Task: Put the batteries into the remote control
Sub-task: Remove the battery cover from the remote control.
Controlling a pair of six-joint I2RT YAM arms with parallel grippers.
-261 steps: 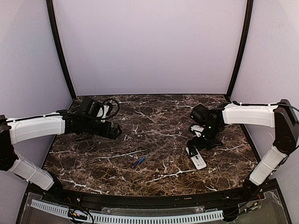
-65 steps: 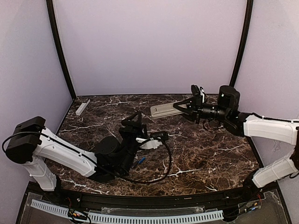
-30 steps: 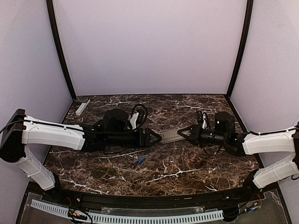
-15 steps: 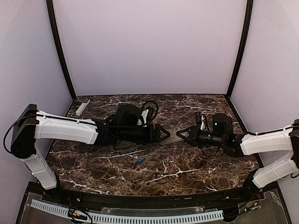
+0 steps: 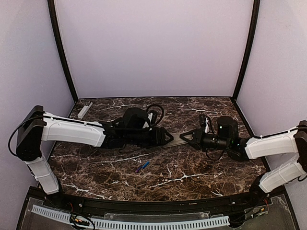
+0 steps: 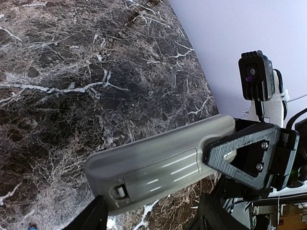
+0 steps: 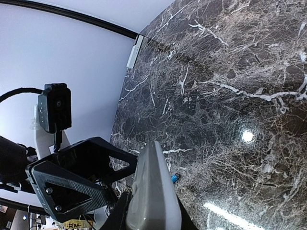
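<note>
The remote control [image 5: 177,139] hangs above the middle of the marble table, level between the two arms. My right gripper [image 5: 186,137] is shut on its right end. In the right wrist view the remote control [image 7: 152,187] runs edge-on out of my right gripper [image 7: 150,216]. My left gripper [image 5: 167,138] stands open at the free end. The left wrist view shows the remote control's [image 6: 158,165] grey back and battery hatch, which lie across my open left gripper [image 6: 152,208] without visible contact. Two blue batteries [image 5: 142,166] lie together on the table in front, one battery [image 7: 175,178] showing beside the remote.
A narrow pale grey bar [image 5: 85,109] lies at the back left corner of the table, also seen as the grey bar [image 7: 135,50]. Black frame posts [image 5: 61,52] stand at the back corners. A black cable loops over the left wrist [image 5: 154,109].
My left arm has reached right, so its open fingers now flank the remote's free end, and its jaws have narrowed slightly. The right arm has edged a little to the left with the remote.
</note>
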